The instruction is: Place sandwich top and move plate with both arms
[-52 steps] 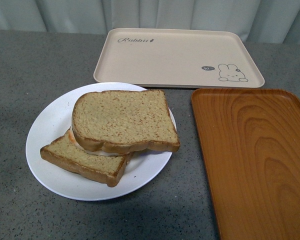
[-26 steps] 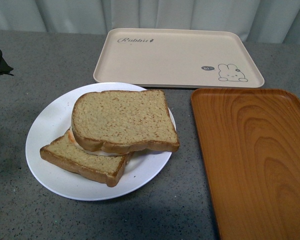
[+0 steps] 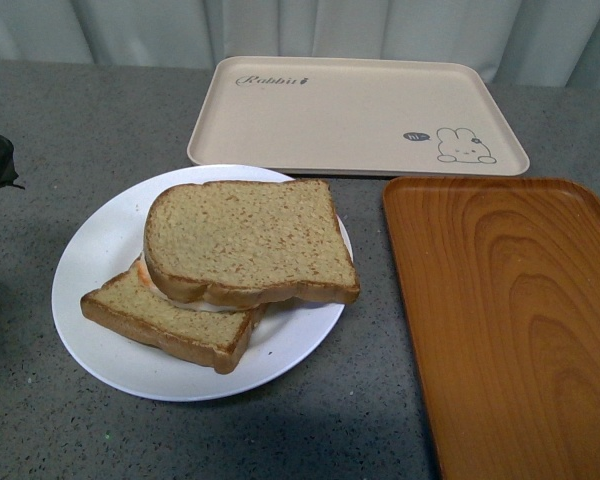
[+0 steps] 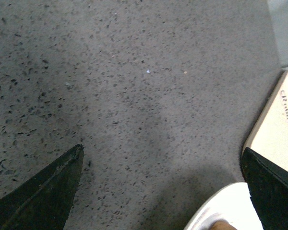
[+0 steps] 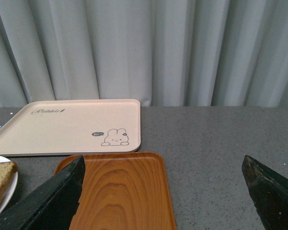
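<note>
- Grey speckled tabletop [image 3: 80,110] carries all items; pale pleated curtain [image 3: 380,25] hangs behind.
- Left pincer [image 4: 162,151]: jaws spread wide, released, nothing held. It hovers over bare tabletop at 9 o'clock of the plate [image 3: 100,250]; one finger [image 4: 271,189] overlaps the plate rim in the left wrist view, but they do not touch.
- Right pincer [image 5: 163,160]: jaws spread wide, released, empty, touching nothing.
- Sandwich top [image 3: 245,240]: lies on the plate, stacked askew on a lower slice [image 3: 170,320] that juts out toward 7 o'clock; a pale layer shows between them.
- Beige tray [image 3: 360,110]: at 1 to 2 o'clock of the plate, printed "Rabbit" at one corner, with a rabbit drawing and a "hi~" bubble at the opposite one.
- Wood-grain tray [image 3: 510,320]: at 3 o'clock of the plate, unmarked.
</note>
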Action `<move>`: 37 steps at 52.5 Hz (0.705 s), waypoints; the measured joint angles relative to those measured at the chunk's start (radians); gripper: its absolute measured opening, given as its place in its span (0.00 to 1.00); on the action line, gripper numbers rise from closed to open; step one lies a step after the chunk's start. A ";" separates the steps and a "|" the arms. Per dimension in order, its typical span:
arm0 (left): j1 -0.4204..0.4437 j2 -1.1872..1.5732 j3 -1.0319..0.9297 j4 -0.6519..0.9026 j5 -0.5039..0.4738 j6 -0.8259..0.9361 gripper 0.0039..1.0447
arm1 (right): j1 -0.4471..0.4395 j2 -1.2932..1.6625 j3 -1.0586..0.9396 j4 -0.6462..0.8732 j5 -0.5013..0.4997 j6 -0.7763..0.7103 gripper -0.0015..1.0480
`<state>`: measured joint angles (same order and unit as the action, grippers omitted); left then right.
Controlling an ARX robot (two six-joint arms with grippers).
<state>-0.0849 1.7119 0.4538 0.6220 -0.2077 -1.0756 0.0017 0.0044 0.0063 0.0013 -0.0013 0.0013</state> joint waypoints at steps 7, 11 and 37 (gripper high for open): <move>-0.013 0.012 0.003 -0.023 -0.002 -0.003 0.94 | 0.000 0.000 0.000 0.000 0.000 0.000 0.91; -0.019 0.015 0.003 -0.027 0.000 -0.009 0.94 | 0.000 0.000 0.000 0.000 0.000 0.000 0.91; -0.097 0.005 -0.019 -0.064 0.030 -0.148 0.94 | 0.000 0.000 0.000 0.000 0.000 0.000 0.91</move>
<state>-0.1822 1.7172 0.4351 0.5575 -0.1780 -1.2240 0.0017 0.0044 0.0063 0.0013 -0.0013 0.0013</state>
